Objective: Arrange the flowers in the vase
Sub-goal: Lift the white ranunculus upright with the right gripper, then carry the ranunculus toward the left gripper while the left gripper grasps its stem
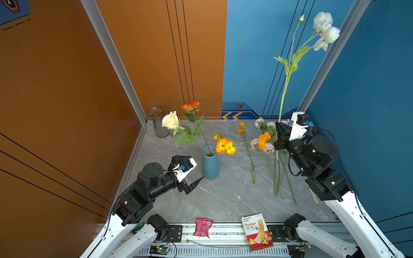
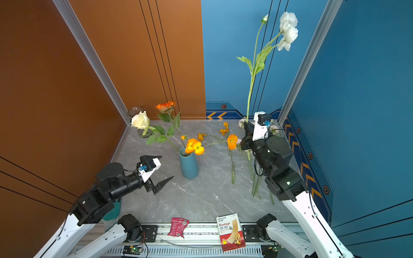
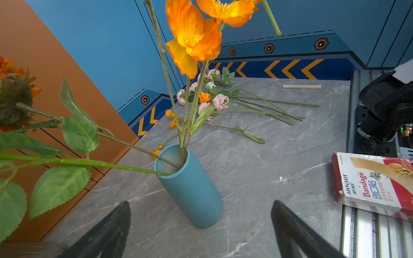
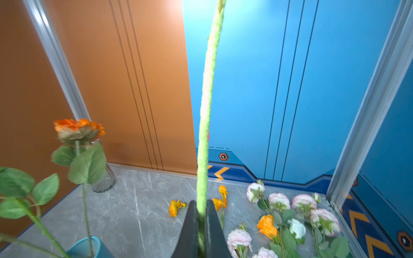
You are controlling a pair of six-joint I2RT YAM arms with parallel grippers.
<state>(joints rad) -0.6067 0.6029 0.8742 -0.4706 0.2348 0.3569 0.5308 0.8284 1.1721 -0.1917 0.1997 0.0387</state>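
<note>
A: Top views first. R arm?
B: In both top views the right gripper (image 1: 279, 128) is seen clamped on the stem of a white flower (image 1: 324, 29). It's held upright, blooms high up, w/ the stem end hanging below the gripper over the loose flowers (image 1: 264, 145) laid on the table (image 1: 223, 196) at the right.
A: And L?
B: The left gripper (image 1: 197, 166) is held just beside the blue vase (image 1: 210, 165), jaws spread wide, nothing betw. them. Orange poppies (image 1: 225, 146), a cream rose (image 1: 171, 120) and an orange bloom (image 1: 190, 106) are already stood in that vase. A glass vase (image 1: 159, 122) is seen in the back-left corner. A bandage box (image 1: 257, 232) and a red packet (image 1: 202, 226) are laid on the front rail (image 1: 223, 233).
A: L wrist view?
B: Both fingers (image 3: 111, 230) are shown wide apart w/ the blue vase straight ahead, untouched. The loose flowers are seen piled beyond it.
A: R wrist?
B: The white flower's fuzzy green stem is pinched betw. the closed fingers (image 4: 190, 223) and runs up out of frame. Whether its lower end touches the table can't be told, prob. not
</note>
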